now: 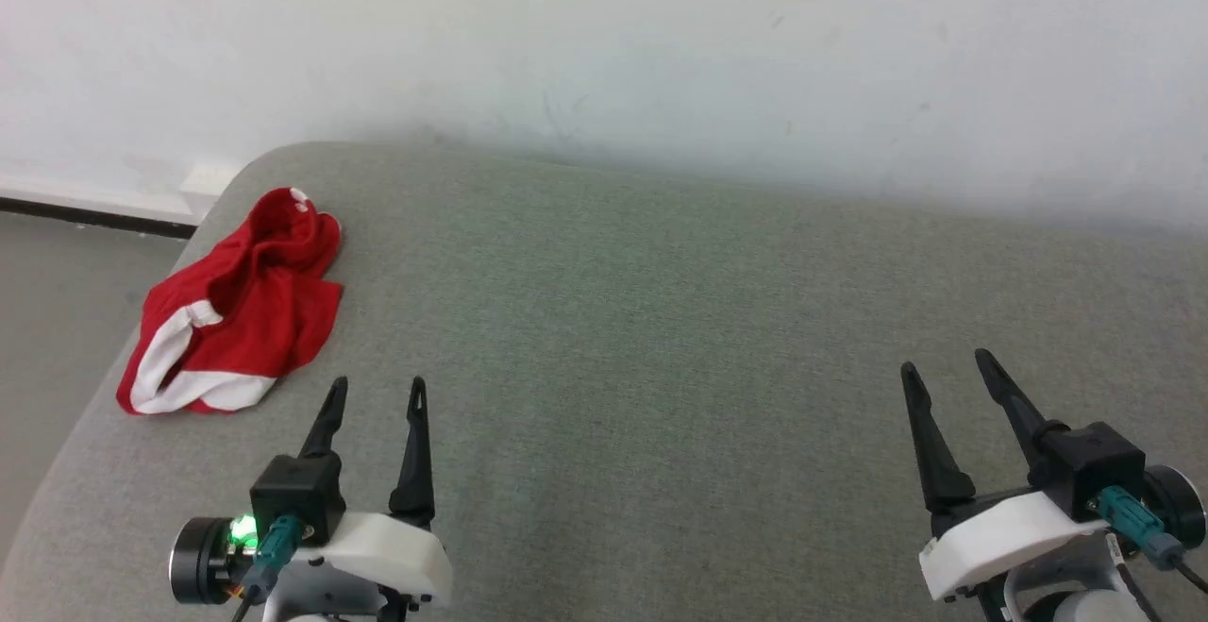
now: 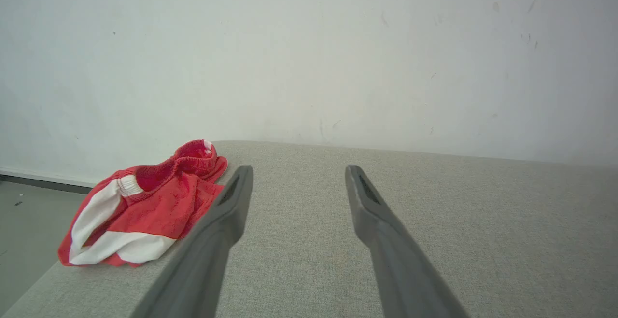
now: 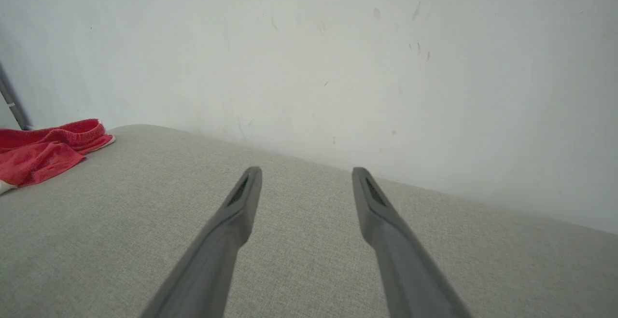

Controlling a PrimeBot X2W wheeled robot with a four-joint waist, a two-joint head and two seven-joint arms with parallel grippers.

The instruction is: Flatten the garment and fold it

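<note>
Presently, the red basketball shorts (image 1: 250, 311) lie crumpled in a heap, white stripes showing, at the far left corner of the grey fabric-covered surface (image 1: 613, 339), close to its rounded edge. The left tool (image 1: 377, 381) is near the heap on its near side, not touching it, fingers spread and empty. The right tool (image 1: 945, 361) is well apart on the right side, fingers likewise spread, holding nothing. A scuffed white wall (image 1: 604, 56) stands directly behind the surface. Grey floor (image 1: 57, 301) and a dark baseboard (image 1: 85, 214) show at left.
</note>
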